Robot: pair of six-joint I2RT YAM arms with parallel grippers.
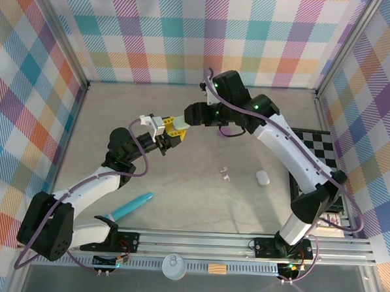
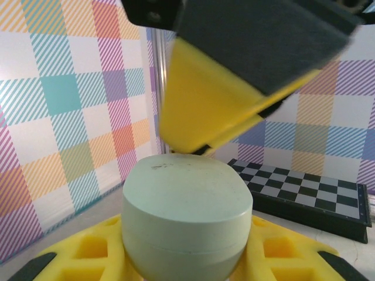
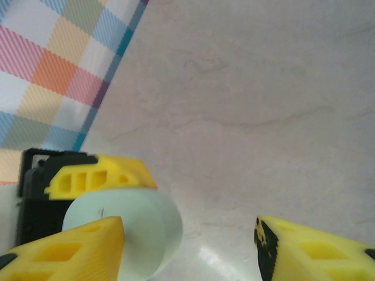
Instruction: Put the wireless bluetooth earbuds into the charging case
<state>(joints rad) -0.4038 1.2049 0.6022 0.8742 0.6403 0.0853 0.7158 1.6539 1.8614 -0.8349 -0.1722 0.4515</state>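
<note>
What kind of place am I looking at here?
Probably a robot test cell, not a home: plaid walls enclose a grey table, and a left arm and right arm are bolted to an aluminium rail.

No legible text, brand, number or sign. Faint dark marks on lid of pale mint pebble-shaped plastic case: unreadable.

Right gripper, yellow jaws spread wide at 7 o'clock and 5 o'clock, with bare grey tabletop between them. At 8 o'clock a pale mint charging case sat partly behind the nearer jaw. The left gripper met it from 9 o'clock, one yellow finger lying on its upper side. A plaid wall showed at 10 o'clock.
</note>
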